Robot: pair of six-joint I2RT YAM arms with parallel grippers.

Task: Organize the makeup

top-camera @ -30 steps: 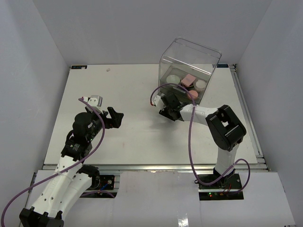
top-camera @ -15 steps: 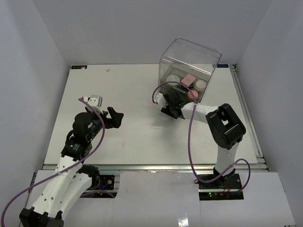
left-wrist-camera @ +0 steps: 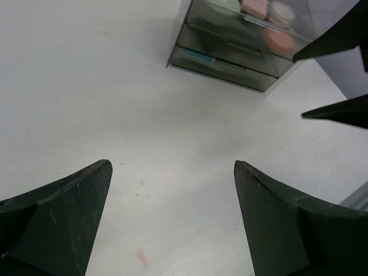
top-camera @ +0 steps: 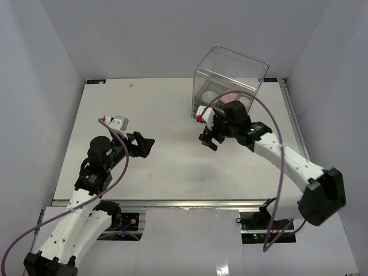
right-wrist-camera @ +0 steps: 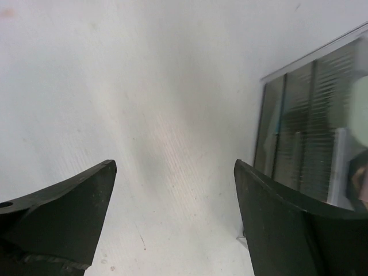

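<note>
In the top view the front of the clear box (top-camera: pixel 231 69) is covered by the right arm (top-camera: pixel 287 161), so its drawers are hidden there. Only a pink square puff (top-camera: pixel 229 97) and two white round pads (top-camera: pixel 210 92) are seen through the clear walls above the arm. From the left wrist the box is cut off by the upper edge. The pink square puff (left-wrist-camera: pixel 253 7) is shown only in part, and a pink round puff (left-wrist-camera: pixel 279 40) is seen below it, nearer the front. The grey drawers (left-wrist-camera: pixel 230 54) are tinted, and little of what they hold can be told. A white-blue sachet (left-wrist-camera: pixel 198 56) is made out behind the lower front. In the right wrist view the box (right-wrist-camera: pixel 310 126) is blurred and cropped at the right edge, and a pale round shape there cannot be identified.

The left gripper (top-camera: pixel 146 145) is held wide open, with nothing between its fingers, over the surface (top-camera: pixel 172 109). It is pointed toward the box and kept well apart from it. The right gripper (top-camera: pixel 208 141) is likewise spread wide and carries nothing. It is held over the surface just in front of the box's left front corner, near the makeup but touching none of it. Two of its dark finger points are caught at the right edge of the left wrist view.
</note>
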